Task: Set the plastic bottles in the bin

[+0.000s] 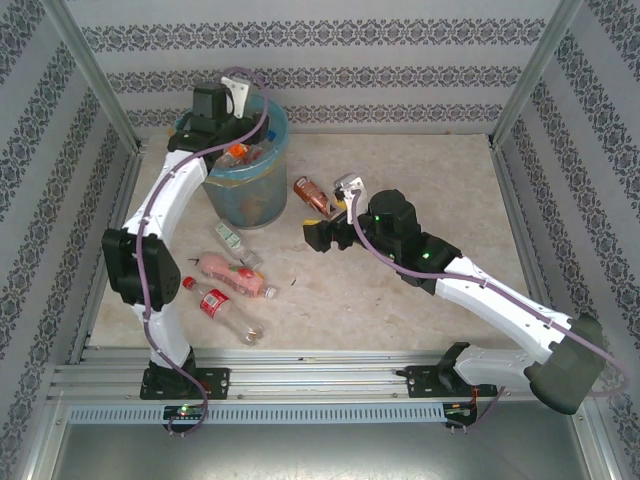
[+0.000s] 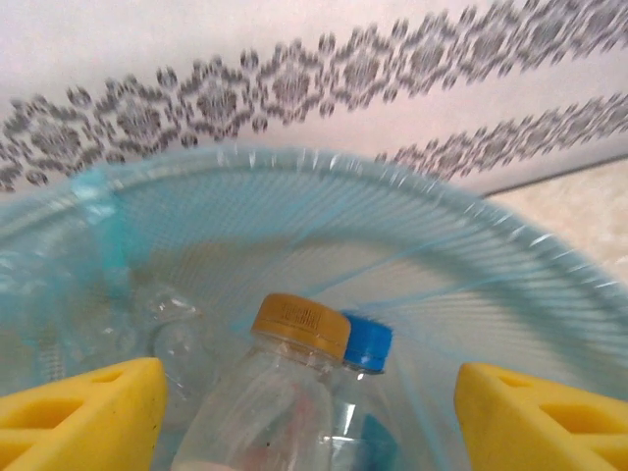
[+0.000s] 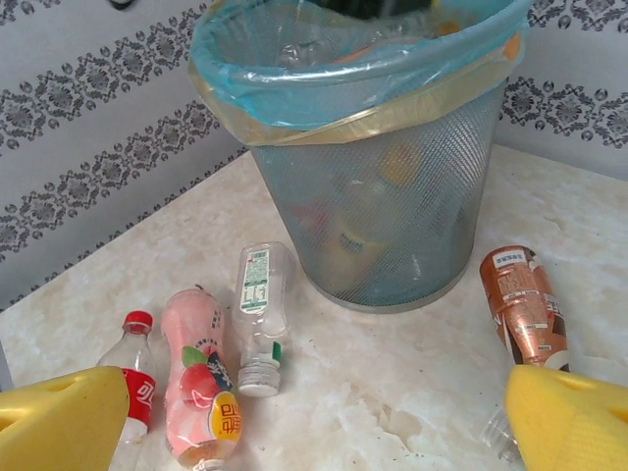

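The upright mesh bin (image 3: 392,196), blue liner folded over its rim, holds several bottles (an orange-capped bottle (image 2: 299,324) beside a blue-capped bottle (image 2: 366,343)). A pink bottle (image 3: 201,383), red-labelled bottle (image 3: 139,363), clear bottle (image 3: 260,304) and copper-labelled bottle (image 3: 520,304) lie on the surface nearby.

No wording can be read letter for letter. The red-labelled bottle (image 3: 139,392) carries white looping script, possibly the Coca-Cola mark. The pink bottle (image 3: 201,378) shows a fruit picture and a red-and-yellow badge whose characters are too small to make out. Fine print on the green-and-white label of the clear bottle (image 3: 260,304) and on the white panel of the brown bottle (image 3: 520,309) is illegible.
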`<action>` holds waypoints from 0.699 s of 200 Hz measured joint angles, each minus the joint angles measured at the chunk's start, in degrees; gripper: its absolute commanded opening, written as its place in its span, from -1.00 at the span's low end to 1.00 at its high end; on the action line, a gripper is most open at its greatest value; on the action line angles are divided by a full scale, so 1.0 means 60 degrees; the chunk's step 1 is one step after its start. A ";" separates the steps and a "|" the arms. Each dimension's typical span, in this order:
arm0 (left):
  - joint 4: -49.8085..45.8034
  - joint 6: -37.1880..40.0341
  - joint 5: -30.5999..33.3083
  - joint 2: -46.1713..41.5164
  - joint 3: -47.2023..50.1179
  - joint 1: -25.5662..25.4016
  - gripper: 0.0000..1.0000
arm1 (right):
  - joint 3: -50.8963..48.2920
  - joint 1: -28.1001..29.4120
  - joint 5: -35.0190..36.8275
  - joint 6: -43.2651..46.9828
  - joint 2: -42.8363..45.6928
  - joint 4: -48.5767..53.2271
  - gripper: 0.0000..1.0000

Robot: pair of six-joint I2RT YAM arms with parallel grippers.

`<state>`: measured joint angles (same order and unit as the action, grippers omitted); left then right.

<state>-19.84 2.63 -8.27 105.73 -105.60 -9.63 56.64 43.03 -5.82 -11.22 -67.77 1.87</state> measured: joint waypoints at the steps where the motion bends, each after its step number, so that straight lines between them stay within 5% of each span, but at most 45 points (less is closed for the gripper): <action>1: 0.0011 -0.0025 -0.0025 -0.0051 0.0004 0.0000 0.51 | 0.0000 0.0000 0.0015 -0.0007 0.0000 0.0000 0.95; 85: 0.1300 -0.0554 -0.0321 -0.2616 0.1963 -0.0215 0.18 | 0.1428 -0.0160 0.0572 0.0896 -0.0980 0.1534 0.89; 140: 0.1694 0.0178 0.0073 -0.3213 0.2790 -0.2524 0.20 | 0.1971 -0.2364 0.0004 0.2699 -0.2422 0.3424 0.87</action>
<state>-9.67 3.70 -7.84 86.46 -88.86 -24.77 68.47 28.84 -5.80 4.97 -82.30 22.41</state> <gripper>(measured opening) 0.600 0.917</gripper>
